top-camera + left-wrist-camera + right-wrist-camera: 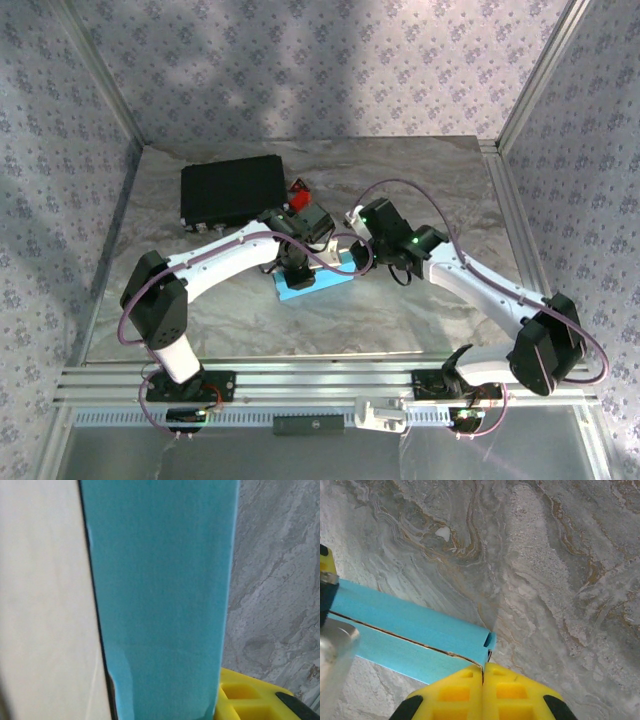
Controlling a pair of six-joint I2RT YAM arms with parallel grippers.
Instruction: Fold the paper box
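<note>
The paper box [318, 281] is a cyan folded card lying on the marble table [430, 180] between both arms. My left gripper [296, 268] is down on its left part. In the left wrist view the cyan panel [160, 595] stands very close, its white inner side [45, 605] to the left; one yellow finger [247, 700] touches the panel's right edge and the other finger is hidden. My right gripper [483, 672] is shut, its yellow fingers pinching the card's seam edge at the right end of the paper box [415, 625].
A larger black rectangular box [232, 190] lies at the back left, with a small red object [298, 190] beside it. Metal frame rails and patterned walls close in the table on the left, back and right.
</note>
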